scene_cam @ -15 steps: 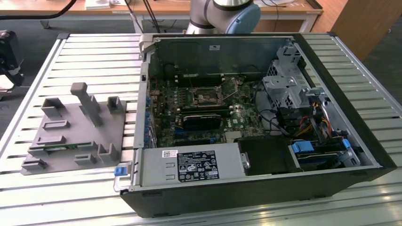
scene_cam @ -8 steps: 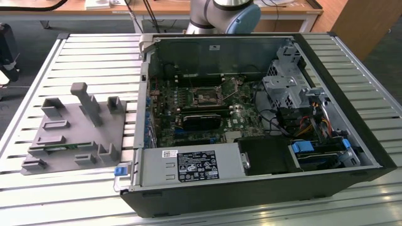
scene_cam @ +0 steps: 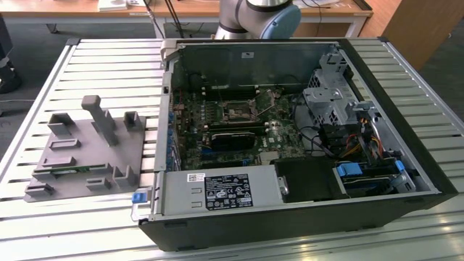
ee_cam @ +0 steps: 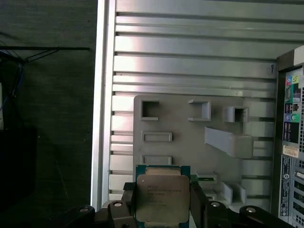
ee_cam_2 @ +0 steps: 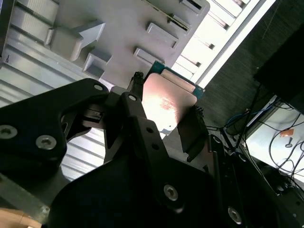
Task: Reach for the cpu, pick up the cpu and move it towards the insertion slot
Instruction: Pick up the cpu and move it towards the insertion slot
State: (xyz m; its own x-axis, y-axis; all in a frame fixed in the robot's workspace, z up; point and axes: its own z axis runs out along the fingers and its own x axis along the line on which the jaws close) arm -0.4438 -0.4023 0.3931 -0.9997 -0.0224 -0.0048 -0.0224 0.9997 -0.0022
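Two fingers (ee_cam: 197,205) of my end effector (ee_cam: 162,213) clamp the cpu (ee_cam: 161,197) by opposite edges; it looks light, stiff, slick-topped, probably fragile.

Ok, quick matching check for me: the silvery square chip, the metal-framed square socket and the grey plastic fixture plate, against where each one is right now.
Things:
1. silvery square cpu chip
2. metal-framed square insertion slot
3. grey plastic fixture plate

Places:
A. on the slatted metal table, at the exterior view's left of the open computer case
B. on the motherboard inside the case
C. clamped in the black gripper

Pairs: 1-C, 2-B, 3-A
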